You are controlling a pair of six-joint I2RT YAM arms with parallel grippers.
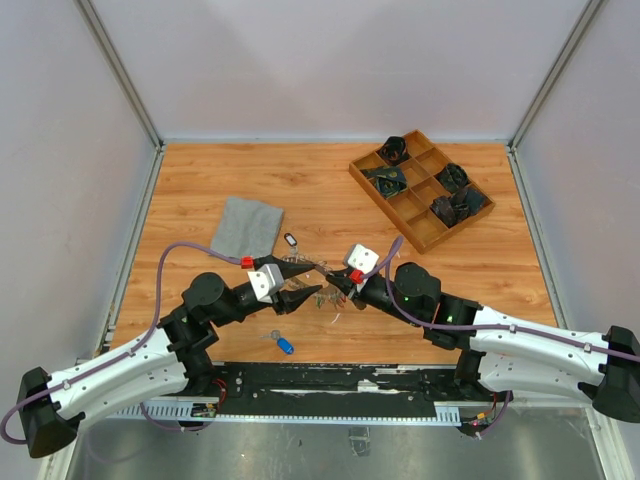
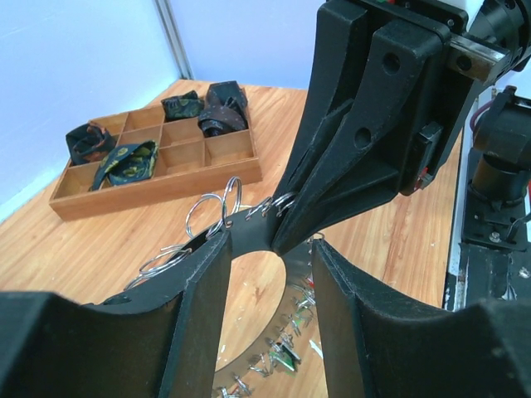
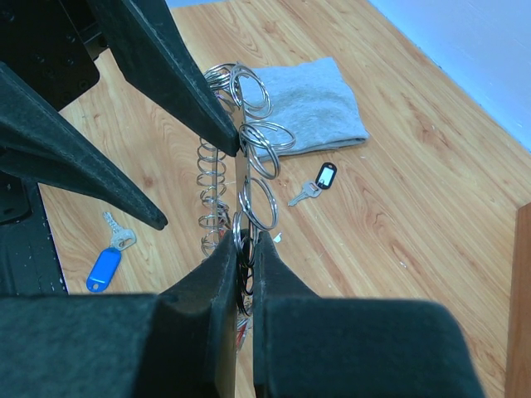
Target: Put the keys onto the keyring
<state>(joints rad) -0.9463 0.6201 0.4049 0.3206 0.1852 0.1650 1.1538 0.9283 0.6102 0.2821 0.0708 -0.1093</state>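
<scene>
The keyring [image 1: 323,293], a flat grey ring hung with many small silver split rings and keys, is held above the table between both grippers. My right gripper [image 1: 336,283] is shut on its edge, which shows edge-on in the right wrist view [image 3: 246,240]. My left gripper [image 1: 312,282] is open, its fingers [image 3: 166,75] spread beside my right gripper's hold on the ring, one tip touching it. In the left wrist view the ring's band [image 2: 300,286] curves between my open left fingers [image 2: 199,323]. A blue-tagged key [image 1: 284,345] and a black-tagged key [image 1: 291,240] lie loose on the table.
A grey cloth square [image 1: 246,226] lies at the back left of the grippers. A wooden compartment tray [image 1: 423,236] with dark rolled items stands at the back right. A black rail runs along the table's near edge [image 1: 330,380].
</scene>
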